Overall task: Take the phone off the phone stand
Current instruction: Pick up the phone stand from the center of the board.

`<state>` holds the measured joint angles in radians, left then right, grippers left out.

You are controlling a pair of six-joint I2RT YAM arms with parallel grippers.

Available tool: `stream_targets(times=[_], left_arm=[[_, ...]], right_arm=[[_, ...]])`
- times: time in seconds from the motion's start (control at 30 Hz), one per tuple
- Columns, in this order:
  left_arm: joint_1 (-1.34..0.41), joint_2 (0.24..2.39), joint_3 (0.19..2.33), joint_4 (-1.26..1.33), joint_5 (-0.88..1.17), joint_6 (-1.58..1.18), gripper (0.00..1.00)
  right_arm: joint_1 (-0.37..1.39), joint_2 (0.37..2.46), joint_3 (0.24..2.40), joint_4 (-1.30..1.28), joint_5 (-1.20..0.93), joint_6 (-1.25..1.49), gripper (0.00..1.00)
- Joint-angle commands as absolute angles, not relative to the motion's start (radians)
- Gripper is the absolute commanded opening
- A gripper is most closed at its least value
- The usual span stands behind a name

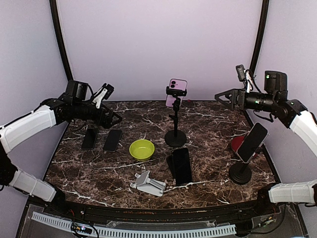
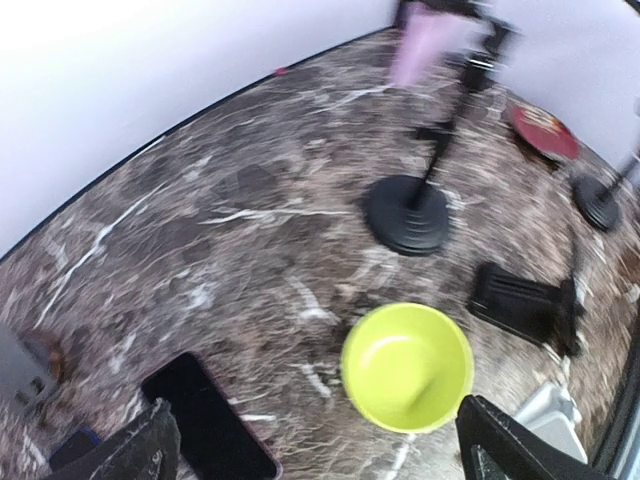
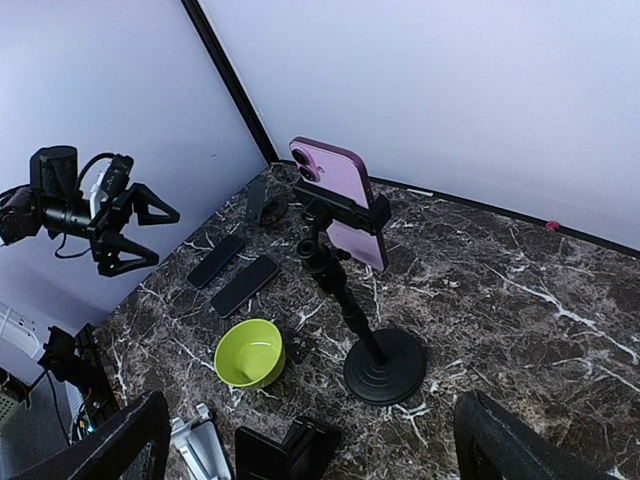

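Both grippers hang in the air above the marble table [image 1: 208, 124], and neither one has hold of anything. Take the right gripper [image 1: 223, 100] first: its two fingers are spread wide and aimed inward across the table, with only air between them. Out ahead of those fingers, at roughly their own height, stands the pink phone [image 1: 176, 90]. It is clamped upright with a slight tilt in the black bracket at the top of the tall phone stand [image 1: 175, 135], whose round base rests on the marble well below the gripper. Beneath the right gripper and a little toward its arm's base, a second phone [image 1: 252, 141] leans on a short stand [image 1: 240, 173], and a red object [image 1: 237, 144] is partly hidden behind it. The left gripper [image 1: 112, 105] is on the far side of the pink phone from its partner, its fingers [image 2: 520, 450] just as widely parted and empty. Right under it, flat on the table, lie an outer dark phone [image 1: 89, 139] and an inner dark phone [image 1: 113, 140], side by side. Ahead of it and lower sits a green bowl [image 1: 142, 149]. Beyond the bowl a black phone [image 1: 181, 165] leans on a low black stand just beside the tall stand's base. A grey folding stand [image 1: 147, 184] lies closer to the arms' bases.
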<state>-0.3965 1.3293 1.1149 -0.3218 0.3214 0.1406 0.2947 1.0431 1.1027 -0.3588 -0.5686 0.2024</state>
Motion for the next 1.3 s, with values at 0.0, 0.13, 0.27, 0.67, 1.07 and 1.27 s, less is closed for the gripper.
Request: stream_targets(times=[0.0,0.13,0.27,0.67,1.07,1.27], left_arm=[[-0.494,1.219,1.029,-0.279,0.489,0.346,0.99],[-0.577,1.206,1.006,-0.342,0.571,0.442,0.99],[-0.64,1.212,0.994,-0.37,0.582,0.506,0.99],[-0.79,1.268,0.968,-0.457,0.624,0.63,0.99],[-0.923,1.459,1.019,-0.528,0.505,0.746,0.99],[-0.943,1.512,1.033,-0.499,0.486,0.762,0.99]], right_arm=[[0.302,1.028,1.115,-0.341,-0.599,0.217,0.99],[0.303,1.025,1.118,-0.346,-0.605,0.222,0.99],[0.303,1.022,1.125,-0.35,-0.611,0.225,0.99],[0.303,1.008,1.124,-0.387,-0.628,0.199,0.99],[0.304,0.998,1.121,-0.392,-0.62,0.174,0.99],[0.303,0.996,1.115,-0.396,-0.617,0.169,0.99]])
